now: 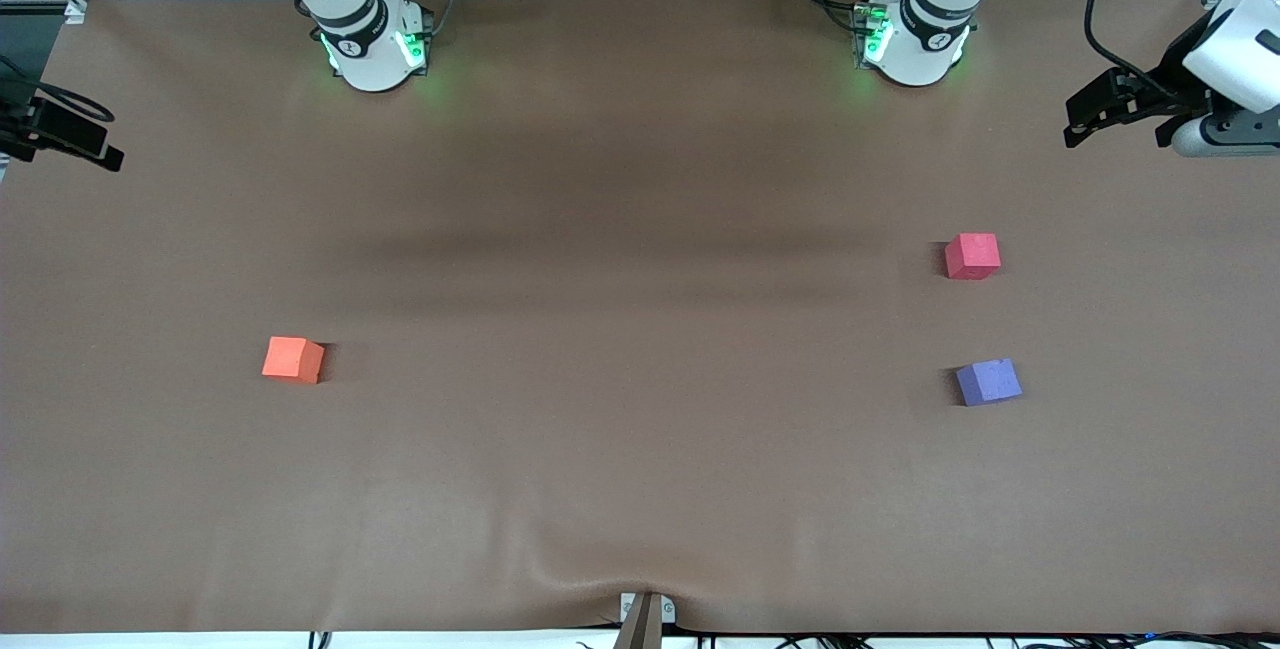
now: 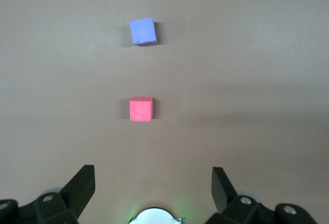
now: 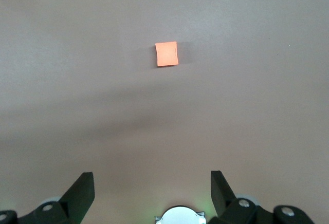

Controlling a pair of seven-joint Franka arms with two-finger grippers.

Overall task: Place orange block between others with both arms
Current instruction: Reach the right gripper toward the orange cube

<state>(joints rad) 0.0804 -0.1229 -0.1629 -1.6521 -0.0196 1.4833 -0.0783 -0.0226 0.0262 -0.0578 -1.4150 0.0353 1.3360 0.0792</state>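
Front view: brown table (image 1: 640, 489), arms parked high. Right gripper (image 3: 152, 193) and left gripper (image 2: 153, 188) both spread, empty. Orange block (image 1: 293, 359) lower left of frame; red-pink block (image 1: 972, 256) and purple-blue block (image 1: 988, 381) at right, gap between. Step: start, nothing grasped. Next: right gripper descends onto orange block.

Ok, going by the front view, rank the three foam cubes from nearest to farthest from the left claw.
1. Red-pink foam cube, toward the left arm's end.
2. Purple-blue foam cube, same end, nearer the front camera.
3. Orange foam cube, toward the right arm's end.
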